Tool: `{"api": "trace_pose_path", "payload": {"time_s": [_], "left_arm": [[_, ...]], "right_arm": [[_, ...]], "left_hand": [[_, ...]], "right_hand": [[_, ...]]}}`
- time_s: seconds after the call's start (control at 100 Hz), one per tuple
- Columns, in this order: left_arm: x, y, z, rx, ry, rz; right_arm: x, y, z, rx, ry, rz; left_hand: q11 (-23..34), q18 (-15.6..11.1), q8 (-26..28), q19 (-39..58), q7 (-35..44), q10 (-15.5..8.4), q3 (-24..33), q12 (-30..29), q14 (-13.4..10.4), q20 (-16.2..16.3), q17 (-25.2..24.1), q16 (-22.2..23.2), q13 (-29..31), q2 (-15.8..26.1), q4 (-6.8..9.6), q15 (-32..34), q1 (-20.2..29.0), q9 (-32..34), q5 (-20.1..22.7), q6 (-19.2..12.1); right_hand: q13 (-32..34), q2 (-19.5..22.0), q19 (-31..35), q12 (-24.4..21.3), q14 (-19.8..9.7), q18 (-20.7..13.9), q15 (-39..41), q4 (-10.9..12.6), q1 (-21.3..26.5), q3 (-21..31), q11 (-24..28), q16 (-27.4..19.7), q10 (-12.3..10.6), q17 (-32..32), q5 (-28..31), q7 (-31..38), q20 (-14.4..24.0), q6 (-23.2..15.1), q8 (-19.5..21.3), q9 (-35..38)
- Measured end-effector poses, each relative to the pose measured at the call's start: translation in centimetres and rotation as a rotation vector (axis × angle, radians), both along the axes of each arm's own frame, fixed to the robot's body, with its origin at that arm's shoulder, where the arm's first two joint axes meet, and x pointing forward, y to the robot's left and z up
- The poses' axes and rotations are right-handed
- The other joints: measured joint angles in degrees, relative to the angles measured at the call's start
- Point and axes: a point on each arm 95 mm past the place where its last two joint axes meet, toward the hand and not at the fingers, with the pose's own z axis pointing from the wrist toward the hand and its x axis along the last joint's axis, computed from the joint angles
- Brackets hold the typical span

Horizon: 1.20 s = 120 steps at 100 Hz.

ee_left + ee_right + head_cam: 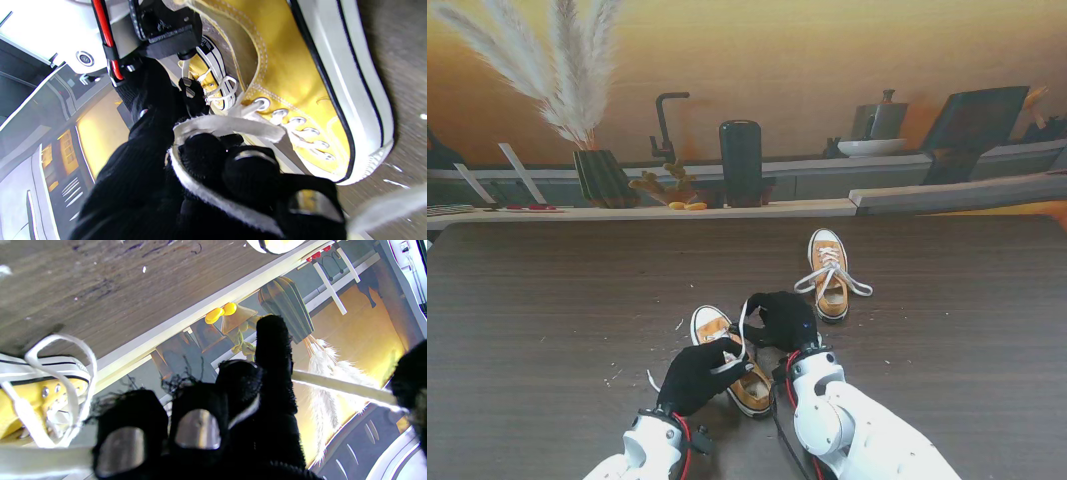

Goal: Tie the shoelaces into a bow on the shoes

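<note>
Here both hands (699,375) (784,318) grip near shoe's (749,388) shoelace (742,322).

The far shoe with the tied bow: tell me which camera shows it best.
The stand view: the whole far shoe lies unobstructed on the table, bow loops spread. The right wrist view shows only its edge and loops, blurred. The left wrist view shows a small part behind the near shoe.
</note>
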Motion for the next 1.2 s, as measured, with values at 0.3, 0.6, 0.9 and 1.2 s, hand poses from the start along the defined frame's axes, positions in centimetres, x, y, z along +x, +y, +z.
{"api": "trace_pose_path", "payload": {"time_s": [0.3,0.6,0.9,1.2], "left_arm": [[0.0,0.4,-0.4,0.031,0.041,-0.041],[-0.3,1.7,-0.3,0.018,0.025,0.009],[-0.8,3.8,0.5,-0.062,-0.095,0.147],[-0.3,5.6,1.6,0.305,-0.243,0.358]], "right_arm": [[-0.2,0.3,-0.4,0.061,0.020,0.009],[-1.1,0.2,0.3,0.136,0.040,0.063],[-2.1,-0.8,0.4,0.131,0.036,0.074],[-2.7,-1.6,0.2,0.096,0.051,0.078]], "left_hand": [[0.0,0.0,-5.7,0.0,-7.2,0.0,0.0,0.0,0.0,-0.1,0.0,0.0,0.0,0.0,0.00,-0.2,0.0,0.0,-0.1,0.0],[1.4,-0.1,-7.4,0.0,-15.0,-1.0,1.7,0.8,-0.7,-0.2,0.0,0.0,0.0,0.0,0.09,0.2,-6.6,0.0,-2.2,-0.2],[5.2,-1.6,-7.4,0.2,-15.2,-3.7,4.4,0.8,-2.7,4.4,0.4,0.0,0.1,1.8,-0.14,7.0,-17.1,3.0,-1.1,1.6],[6.6,-1.6,-7.9,0.2,-16.0,-3.9,-2.5,0.0,-2.3,8.9,0.5,0.0,0.1,10.7,-0.54,9.2,-15.9,4.1,3.1,1.9]], "right_hand": [[0.0,14.1,0.4,0.0,1.2,0.5,0.7,0.0,0.0,-12.5,0.0,0.9,0.6,0.0,1.4,0.1,0.7,0.0,2.0,1.3],[0.0,22.9,0.4,0.0,3.2,2.9,0.7,0.8,1.4,-26.9,-0.1,0.9,1.8,0.0,1.4,-0.9,0.7,0.0,2.1,1.3],[0.0,23.6,0.4,0.0,3.8,3.5,0.7,1.9,1.4,-26.9,-0.1,0.9,2.2,0.0,1.4,-1.5,0.7,0.7,2.1,1.3],[0.0,23.6,0.4,0.0,3.9,3.6,0.7,1.9,3.6,-26.9,-0.1,0.9,2.3,0.0,1.0,-1.6,0.7,1.7,2.1,1.3]]}}
